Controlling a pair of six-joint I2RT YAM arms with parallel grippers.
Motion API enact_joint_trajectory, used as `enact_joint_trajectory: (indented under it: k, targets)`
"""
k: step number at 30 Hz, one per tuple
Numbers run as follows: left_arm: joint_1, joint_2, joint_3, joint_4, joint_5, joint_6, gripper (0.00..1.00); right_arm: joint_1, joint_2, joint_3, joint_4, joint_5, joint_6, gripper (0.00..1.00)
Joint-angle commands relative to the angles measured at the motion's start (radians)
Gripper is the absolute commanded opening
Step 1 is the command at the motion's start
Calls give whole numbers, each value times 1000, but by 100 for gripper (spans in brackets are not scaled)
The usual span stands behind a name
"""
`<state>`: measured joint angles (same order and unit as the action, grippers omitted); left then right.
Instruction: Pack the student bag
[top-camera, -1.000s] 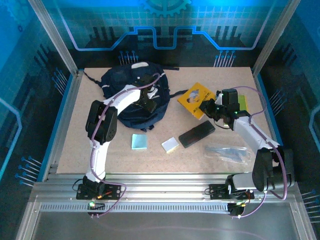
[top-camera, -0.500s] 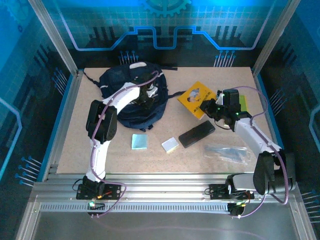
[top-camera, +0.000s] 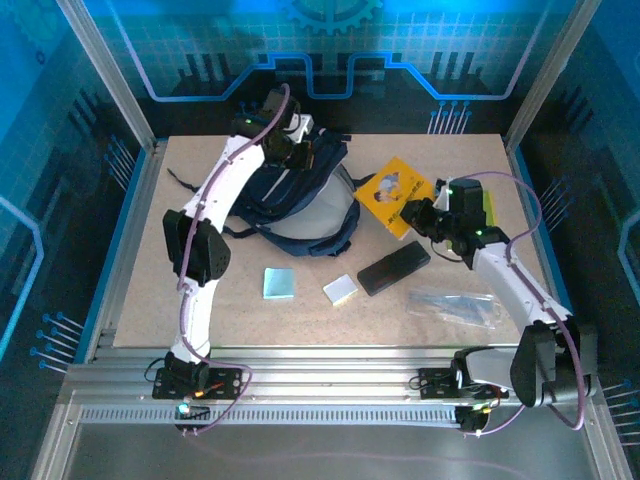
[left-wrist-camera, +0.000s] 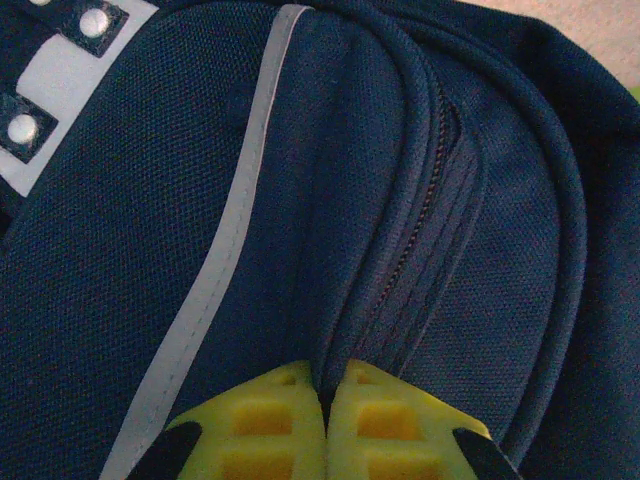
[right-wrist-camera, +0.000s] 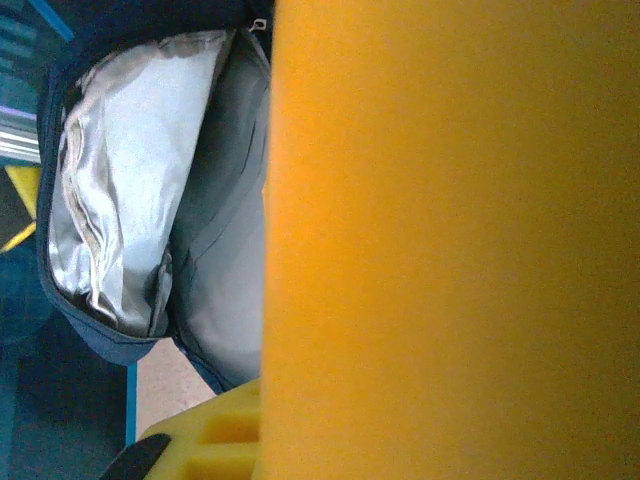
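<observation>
At the table's (top-camera: 240, 320) far edge, the left arm was stretched almost straight, with its gripper (top-camera: 292, 145) clamped on the top of the bag (top-camera: 268, 190). In the wrist view both yellow fingers (left-wrist-camera: 262, 430) were pressed together on a fold of navy fabric beside the zip (left-wrist-camera: 425, 230). The bag was held up at the far left-centre of the table, its mouth turned toward the right arm and its silver lining (top-camera: 318, 228) exposed. The right arm was bent at the elbow and reached inward, its gripper (top-camera: 420, 213) closed on the near edge of the yellow book (top-camera: 392, 190), just right of the bag. In its wrist view one finger (right-wrist-camera: 215, 440) was seen beside the book. The other finger was hidden behind the book, which was blurred and cut off by the frame.
</observation>
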<state>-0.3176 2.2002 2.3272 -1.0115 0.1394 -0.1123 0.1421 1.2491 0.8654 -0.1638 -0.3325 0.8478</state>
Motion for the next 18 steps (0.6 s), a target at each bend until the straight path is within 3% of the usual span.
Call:
enact_joint_trajectory:
  k: [1, 15, 18]
  targets:
    - [24, -40, 56, 38, 114, -79, 0, 70, 46, 0, 178, -54, 55, 0]
    - [41, -57, 58, 144, 242, -191, 0, 320, 692, 349, 731, -96, 337, 0]
    - [41, -58, 52, 150, 251, -195, 0, 347, 834, 485, 716, -86, 356, 0]
